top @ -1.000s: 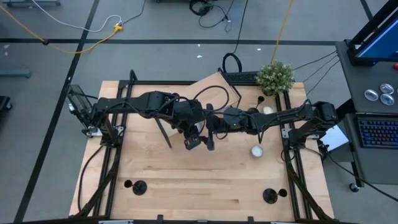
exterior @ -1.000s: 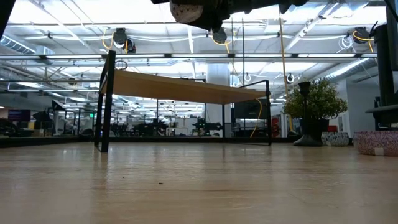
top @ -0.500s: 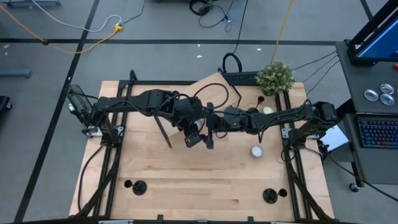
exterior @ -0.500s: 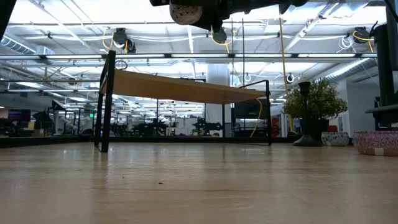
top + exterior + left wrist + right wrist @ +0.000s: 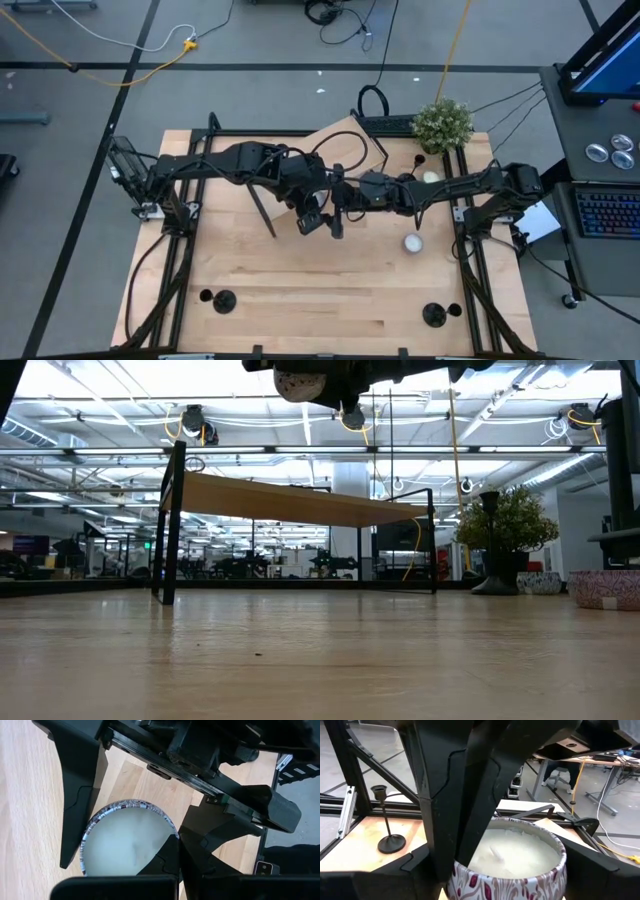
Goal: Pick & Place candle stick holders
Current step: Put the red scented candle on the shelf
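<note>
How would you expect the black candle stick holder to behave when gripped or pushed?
The candle stick holder looks rigid and probably light, given its thin stem. Tall over a small disc base, it would likely tip if pushed near the cup. The narrow stem may pivot in a grip.

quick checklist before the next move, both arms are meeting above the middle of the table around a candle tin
1. Left end effector shut on the white candle in a round patterned tin: ok.
2. Right end effector open, one finger on each side of the tin: ok.
3. Right fingers touching the tin wall: cannot tell.
4. Tin held clear above the wooden table: ok.
5. Black disc-base candle stick holders in either end effector: not ok. In the high view, two sit near the table's bottom edge, far from both arms.
</note>
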